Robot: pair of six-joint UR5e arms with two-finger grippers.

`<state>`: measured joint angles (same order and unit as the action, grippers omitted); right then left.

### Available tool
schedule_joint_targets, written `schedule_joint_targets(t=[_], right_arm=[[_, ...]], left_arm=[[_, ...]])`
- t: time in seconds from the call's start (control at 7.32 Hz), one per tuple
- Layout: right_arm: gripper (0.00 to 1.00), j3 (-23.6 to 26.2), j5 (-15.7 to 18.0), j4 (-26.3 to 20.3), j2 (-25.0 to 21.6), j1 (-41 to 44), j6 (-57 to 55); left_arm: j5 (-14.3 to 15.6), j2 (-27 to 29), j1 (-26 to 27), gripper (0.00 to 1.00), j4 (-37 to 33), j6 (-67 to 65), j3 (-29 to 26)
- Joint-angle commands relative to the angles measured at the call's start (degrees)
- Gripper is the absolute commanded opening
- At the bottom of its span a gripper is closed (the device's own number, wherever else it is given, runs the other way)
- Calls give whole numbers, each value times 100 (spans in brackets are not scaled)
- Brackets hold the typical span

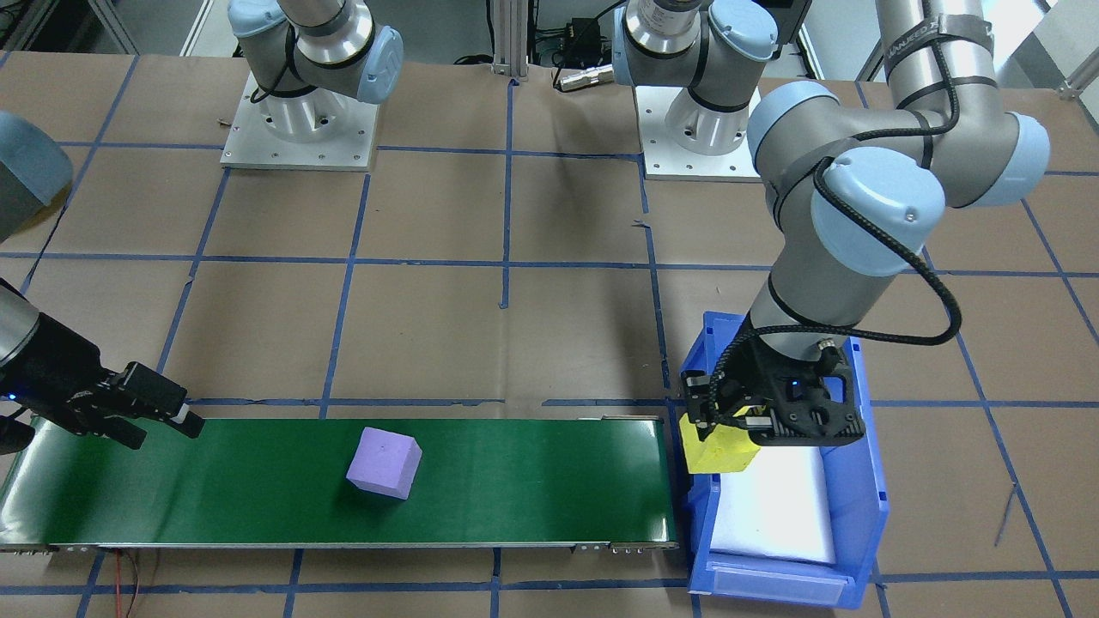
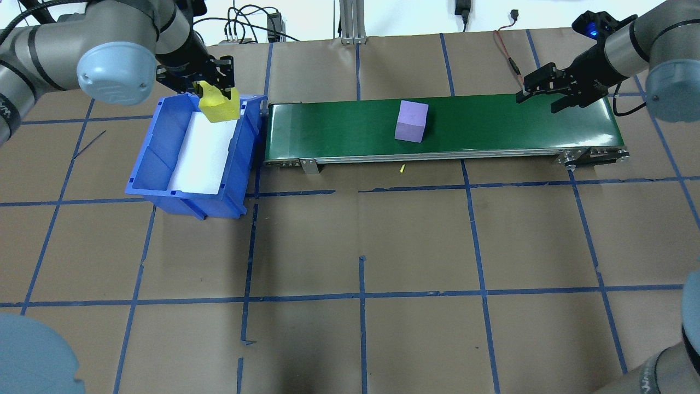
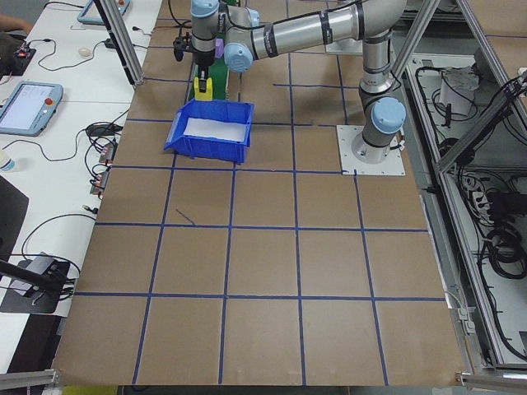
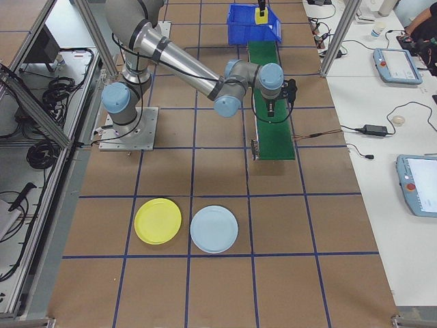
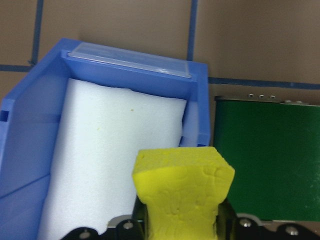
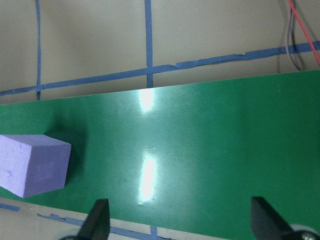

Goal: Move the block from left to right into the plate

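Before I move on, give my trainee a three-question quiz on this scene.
1. True or false: the left tool holds a yellow block.
2. Where is the purple block? A) in the blue bin B) on the green belt C) on the yellow plate
3. Fill in: the right tool is open above the belt's ___ end, nearer the robot's right or left?

Key: 1 true. 2 B. 3 right.
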<state>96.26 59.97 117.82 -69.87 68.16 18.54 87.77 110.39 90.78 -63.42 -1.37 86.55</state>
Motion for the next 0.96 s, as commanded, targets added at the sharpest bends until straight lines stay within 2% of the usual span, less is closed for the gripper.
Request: schedule_joint_targets(t=[0.0,0.27,0.41,0.55,0.68,0.82], right_arm=[[100,15,-134,-5,87,-4,35],[100,15,-152,4,87,-4,27],[100,15,-161,4,87,-4,27],[100,15,-169,4,79,-4,18],[100,15,-178,39,70,-4,-156],[100,15,-239,83,96,-4,-428]], left_arm=[[3,350,456,24,311,-186,-34],[-6,649,484,28,602,-197,28],[-6,772,519,38,742,-153,28],[-6,791,528,65,770,-153,28],[-15,782,528,100,770,-153,-24],[-6,721,528,100,770,-127,-77]])
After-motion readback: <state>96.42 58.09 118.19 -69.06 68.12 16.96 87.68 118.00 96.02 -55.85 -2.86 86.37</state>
